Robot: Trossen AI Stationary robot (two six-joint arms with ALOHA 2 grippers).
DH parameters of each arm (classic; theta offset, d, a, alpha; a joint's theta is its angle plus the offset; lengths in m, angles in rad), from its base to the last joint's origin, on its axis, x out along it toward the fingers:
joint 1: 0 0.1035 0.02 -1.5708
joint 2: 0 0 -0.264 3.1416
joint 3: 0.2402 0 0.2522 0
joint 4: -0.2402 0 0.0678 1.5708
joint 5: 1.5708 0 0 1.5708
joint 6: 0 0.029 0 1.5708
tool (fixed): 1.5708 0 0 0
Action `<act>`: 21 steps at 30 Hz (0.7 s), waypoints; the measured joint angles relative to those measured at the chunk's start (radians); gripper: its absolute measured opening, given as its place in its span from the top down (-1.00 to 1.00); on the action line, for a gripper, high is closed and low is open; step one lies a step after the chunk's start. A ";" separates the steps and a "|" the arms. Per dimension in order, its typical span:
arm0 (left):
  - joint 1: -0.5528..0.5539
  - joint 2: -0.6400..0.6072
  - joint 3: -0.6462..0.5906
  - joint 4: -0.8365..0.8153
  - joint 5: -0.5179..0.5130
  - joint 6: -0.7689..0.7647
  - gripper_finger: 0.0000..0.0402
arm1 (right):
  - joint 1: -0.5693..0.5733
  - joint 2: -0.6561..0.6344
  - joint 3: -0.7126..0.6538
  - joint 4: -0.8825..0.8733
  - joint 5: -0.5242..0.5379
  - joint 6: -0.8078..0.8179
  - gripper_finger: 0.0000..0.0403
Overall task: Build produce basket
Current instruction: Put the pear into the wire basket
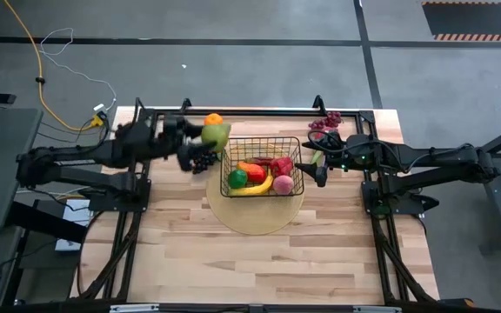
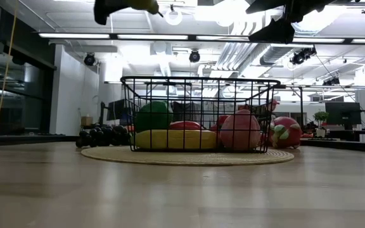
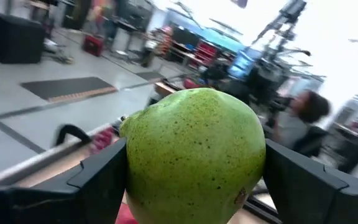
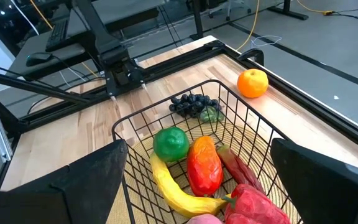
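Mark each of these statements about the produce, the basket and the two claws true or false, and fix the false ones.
1. The left claw grips the green pear. True.
2. The banana lies on the bare table. False: it is in the basket.
3. The orange is outside the basket. True.
4. The right claw holds the mango. False: it is open and empty, beside the basket.
5. The dark grapes are in the basket. False: they lie on the table beside it.

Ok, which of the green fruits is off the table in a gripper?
The green pear, clamped in the left gripper; the green ball lies in the basket.
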 joint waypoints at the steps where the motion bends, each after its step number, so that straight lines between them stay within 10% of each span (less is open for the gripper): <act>1: -0.035 -0.012 -0.017 0.006 -0.019 -0.007 -0.55 | 0.000 0.000 0.000 0.000 0.000 0.000 -0.92; 21: -0.213 -0.029 -0.050 0.017 -0.172 0.109 -0.55 | 0.000 0.000 0.000 -0.003 0.000 0.000 -0.92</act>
